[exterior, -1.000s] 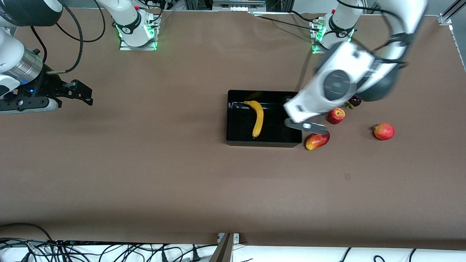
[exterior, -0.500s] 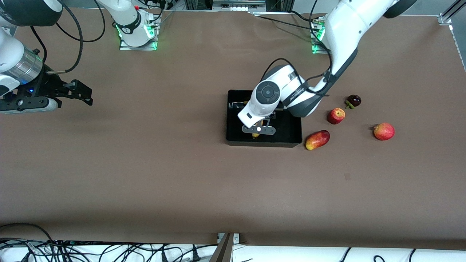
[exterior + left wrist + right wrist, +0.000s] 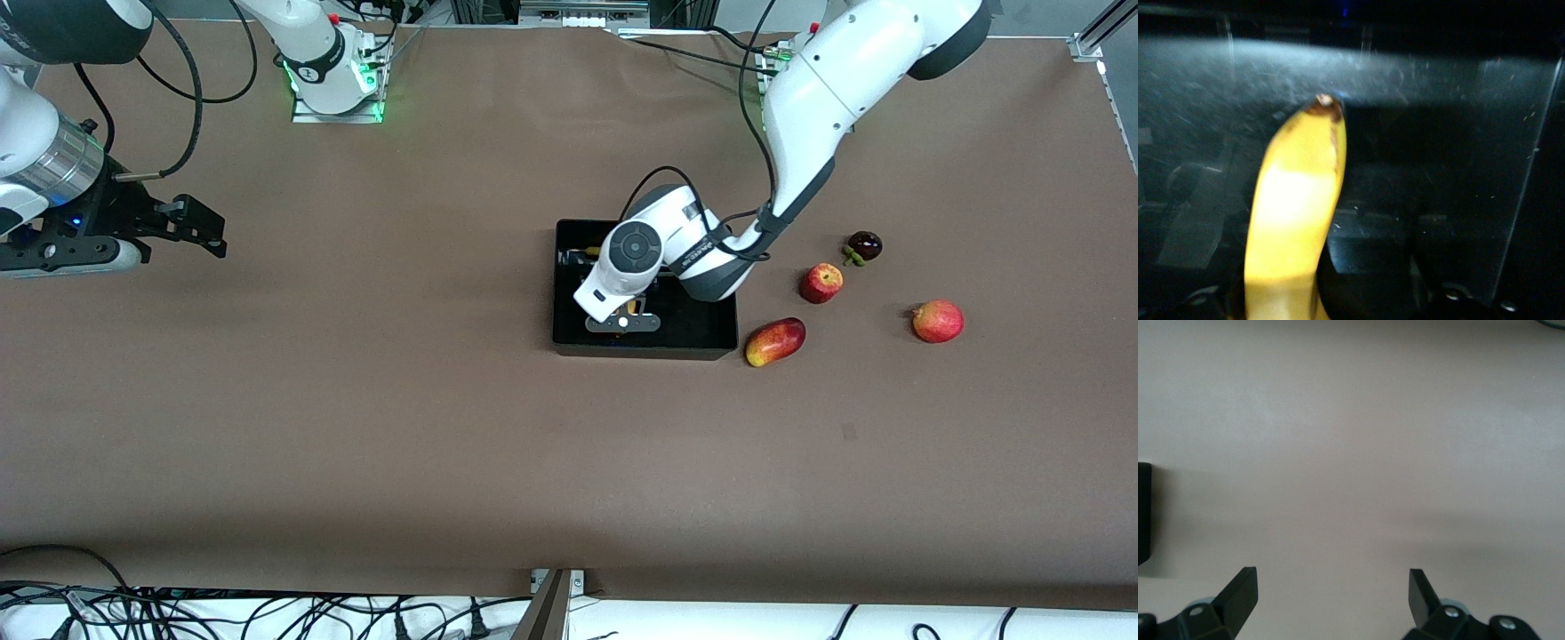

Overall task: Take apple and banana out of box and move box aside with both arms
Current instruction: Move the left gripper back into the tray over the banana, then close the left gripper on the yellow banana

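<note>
My right hand (image 3: 206, 233) waits over the bare brown tabletop (image 3: 373, 400) at the right arm's end, well apart from everything else. Its two dark fingers (image 3: 1238, 593) stand wide apart with nothing between them, only plain tabletop below.

Toward the middle sits the black box (image 3: 569, 336), open-topped with low glossy walls. My left hand (image 3: 622, 322) is down inside it, over the half of the box toward the right arm's end. The banana (image 3: 1295, 227) lies in the box, its brown-tipped end pointing at one shiny wall; from the left wrist it fills the view, close under my hand. My left hand is still wide open, and does not yet have hold of the banana.

Just beside the box, toward the left arm's end, a red-and-yellow oblong fruit (image 3: 775, 342) lies on the tabletop. The small red apple (image 3: 821, 283) sits a little farther from the front camera, with a dark purple fruit (image 3: 863, 245) near it, farther still. A larger round red fruit (image 3: 937, 321) rests apart from them, closest to the left arm's end.
</note>
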Robot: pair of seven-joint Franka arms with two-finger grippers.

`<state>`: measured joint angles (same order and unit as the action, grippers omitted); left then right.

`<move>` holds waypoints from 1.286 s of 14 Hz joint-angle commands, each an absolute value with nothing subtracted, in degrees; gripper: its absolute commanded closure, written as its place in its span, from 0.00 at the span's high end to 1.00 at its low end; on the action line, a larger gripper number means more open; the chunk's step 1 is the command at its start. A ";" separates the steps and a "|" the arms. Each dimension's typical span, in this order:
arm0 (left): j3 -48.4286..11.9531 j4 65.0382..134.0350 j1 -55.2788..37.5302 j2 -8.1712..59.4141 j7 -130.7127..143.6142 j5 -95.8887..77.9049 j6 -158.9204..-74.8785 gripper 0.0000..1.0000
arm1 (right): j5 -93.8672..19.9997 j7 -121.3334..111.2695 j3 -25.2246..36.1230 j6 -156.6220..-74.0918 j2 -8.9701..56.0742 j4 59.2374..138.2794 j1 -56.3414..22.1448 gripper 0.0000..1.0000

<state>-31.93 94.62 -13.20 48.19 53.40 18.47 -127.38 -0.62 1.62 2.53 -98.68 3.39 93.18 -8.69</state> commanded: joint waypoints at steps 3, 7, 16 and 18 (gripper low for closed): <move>-31.03 93.78 -13.80 48.87 55.20 20.04 -127.97 0.03 | -0.53 2.02 2.46 -97.91 3.08 92.64 -8.61 1.00; -31.55 93.17 -12.13 46.50 54.67 19.43 -127.09 0.00 | -0.53 2.02 2.46 -97.91 3.08 92.64 -8.61 1.00; -44.29 86.59 5.95 37.27 44.68 15.91 -105.86 0.00 | -0.44 1.93 2.46 -97.91 3.08 92.64 -8.61 1.00; -45.00 82.64 9.12 37.27 36.61 16.00 -97.34 0.00 | -0.53 2.02 2.46 -97.91 3.08 92.64 -8.70 1.00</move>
